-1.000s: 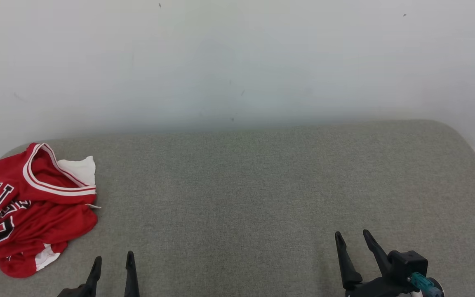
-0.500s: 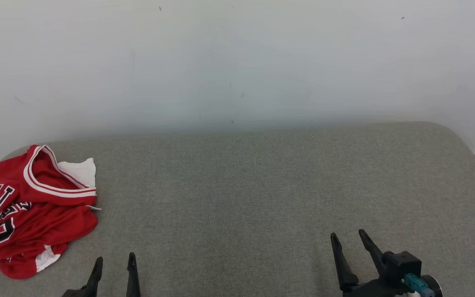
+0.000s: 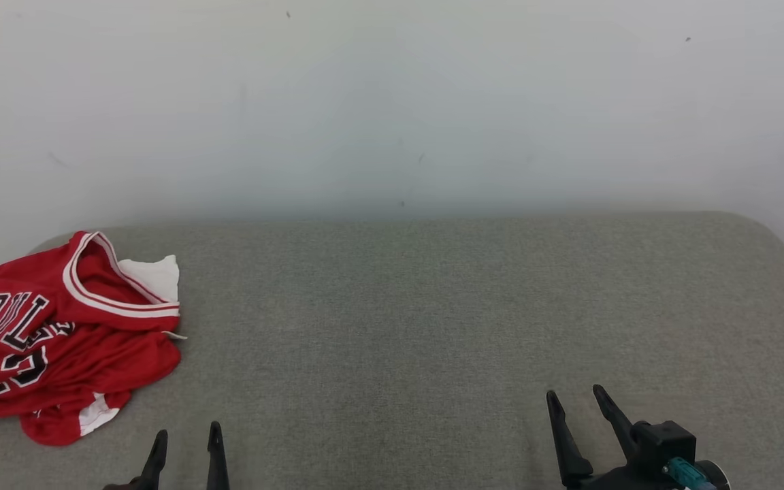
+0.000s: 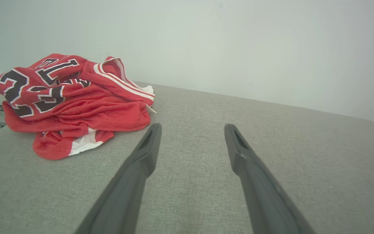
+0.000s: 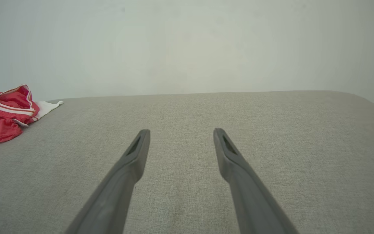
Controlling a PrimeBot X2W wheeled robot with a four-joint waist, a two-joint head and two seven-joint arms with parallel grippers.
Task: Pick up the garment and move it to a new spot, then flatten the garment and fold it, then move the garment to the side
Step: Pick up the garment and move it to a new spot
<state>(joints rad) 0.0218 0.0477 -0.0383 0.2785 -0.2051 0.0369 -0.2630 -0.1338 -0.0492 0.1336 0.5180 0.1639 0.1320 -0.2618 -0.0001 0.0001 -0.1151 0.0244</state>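
Plainly the pick-up is not yet begun: the garment lies crumpled at the head view's left edge on the cushion, untouched. The left gripper at lower left and the right gripper at lower right both gape, holding nothing. Next, I judge, the left gripper must reach up-left and pinch a fold of the heap.

Grey upholstered surface, crumpled red jersey (left end)
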